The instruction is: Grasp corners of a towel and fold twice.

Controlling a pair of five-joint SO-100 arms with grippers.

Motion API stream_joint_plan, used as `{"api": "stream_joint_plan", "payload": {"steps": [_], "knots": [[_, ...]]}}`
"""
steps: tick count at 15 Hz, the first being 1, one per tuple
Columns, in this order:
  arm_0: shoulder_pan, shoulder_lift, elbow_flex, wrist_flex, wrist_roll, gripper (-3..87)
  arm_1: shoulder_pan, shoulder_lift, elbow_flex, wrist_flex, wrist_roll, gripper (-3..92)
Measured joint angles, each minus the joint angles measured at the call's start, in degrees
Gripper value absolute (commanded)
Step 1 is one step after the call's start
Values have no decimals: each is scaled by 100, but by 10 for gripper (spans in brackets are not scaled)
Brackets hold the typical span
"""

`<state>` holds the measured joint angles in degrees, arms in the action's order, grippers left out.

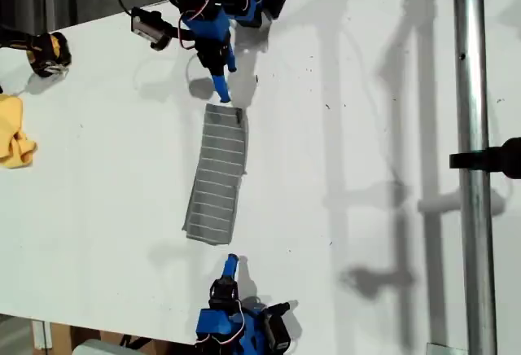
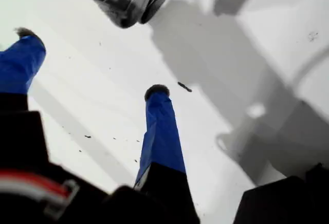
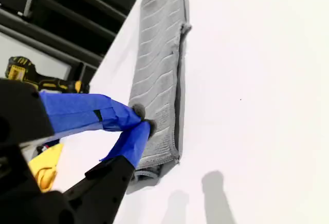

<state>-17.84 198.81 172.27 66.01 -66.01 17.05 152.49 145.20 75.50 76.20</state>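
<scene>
The towel [image 1: 217, 174] lies folded into a narrow strip at the middle of the white tabletop [image 1: 366, 127], its long axis running twelve to six in the exterior view. The second tool [image 3: 140, 125] is clenched empty at the strip's twelve o'clock end, apparently done pinching. The first tool [image 2: 92, 64] stands released just beyond the six o'clock end, holding nothing.

The exterior view looks down from high over the white table [image 1: 366, 168]. Each wrist view sits close behind its own blue fingers, low to the tabletop. All three share the folded towel [image 1: 216, 177].
</scene>
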Motion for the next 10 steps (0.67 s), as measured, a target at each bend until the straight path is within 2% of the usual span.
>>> {"api": "stream_joint_plan", "payload": {"steps": [5, 10], "knots": [[44, 0, 0, 26, -18, -9, 483, -3331, -984, -1652, -501, 432], [114, 0, 0, 281, -97, -9, 501, -6117, -2522, -2030, -536, 429]]}}
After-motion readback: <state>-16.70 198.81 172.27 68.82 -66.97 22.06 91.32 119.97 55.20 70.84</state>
